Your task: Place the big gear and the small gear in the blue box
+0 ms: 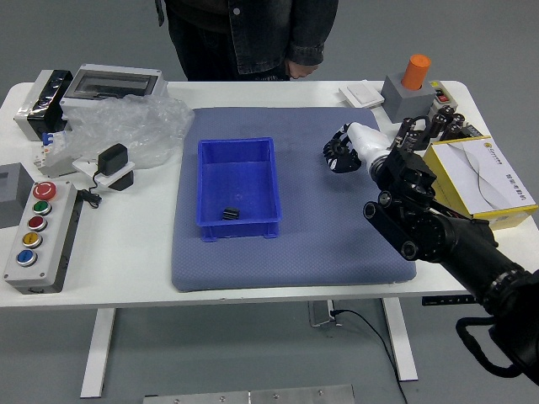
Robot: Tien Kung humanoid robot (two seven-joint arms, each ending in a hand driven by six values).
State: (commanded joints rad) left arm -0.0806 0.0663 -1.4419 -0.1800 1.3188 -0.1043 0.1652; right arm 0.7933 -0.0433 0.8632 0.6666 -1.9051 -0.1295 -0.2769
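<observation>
One black arm, the robot's right, enters at the lower right of the frame and angles up and inward over the white table [143, 297] and its blue-grey mat [320, 261]. Left of the frame's middle, on the mat, sits the blue box [274, 194], with the small black gear [230, 214] lying on its floor near the front wall. Farther left, low in the frame, is a grey box with coloured buttons [38, 248]. Right of centre and higher up, the right hand [402, 168] is clamped on the big gear [343, 155], a black toothed piece; the gear juts from the hand's left side toward the blue box, right of it and well apart from it. Exactly which fingers press on it I cannot tell. Just right of the hand stands a yellow-and-white carton [484, 181]. Crumpled clear plastic [126, 126] lies in the upper left, and an orange cylinder [416, 71] tops a grey block [404, 99] in the upper right. Farthest off, at the top, a person [253, 38] in dark clothes stands with one hand [301, 70] at the table's far edge.
</observation>
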